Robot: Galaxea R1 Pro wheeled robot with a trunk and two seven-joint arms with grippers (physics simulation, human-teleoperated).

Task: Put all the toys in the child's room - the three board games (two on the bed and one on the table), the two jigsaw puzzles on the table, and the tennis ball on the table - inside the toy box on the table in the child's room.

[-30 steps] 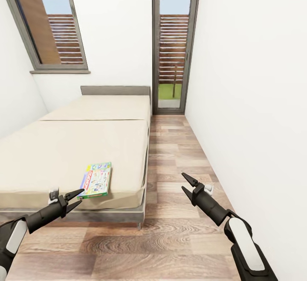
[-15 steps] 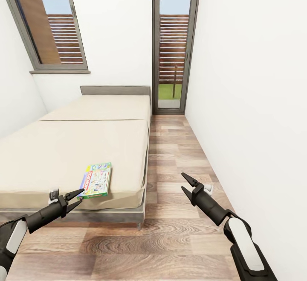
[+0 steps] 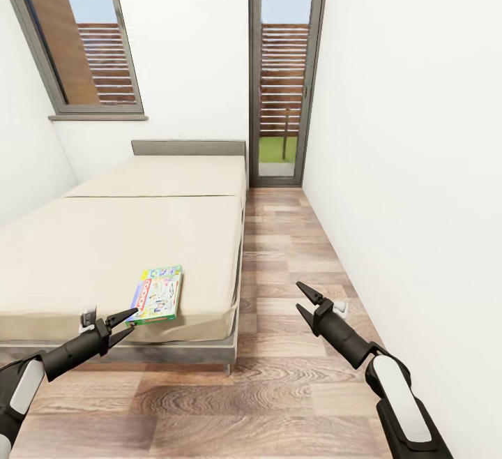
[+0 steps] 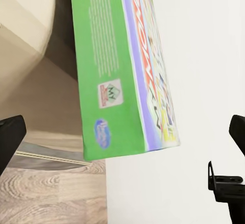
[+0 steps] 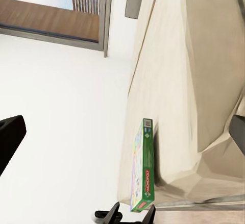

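A green-edged board game (image 3: pixel 157 295) lies flat near the foot corner of the bed (image 3: pixel 125 236), close to the mattress edge beside the wood plank floor (image 3: pixel 293 264). The left gripper (image 3: pixel 123 326) hovers just short of the box, its fingers spread and empty. The right gripper (image 3: pixel 305 301) hangs over the floor between bed and white wall (image 3: pixel 411 166), fingers also spread.

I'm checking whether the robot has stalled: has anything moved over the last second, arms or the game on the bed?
Nothing visibly changed. The left gripper hangs open just short of the board game at the near edge of the bed, and the right gripper is open over the floor.
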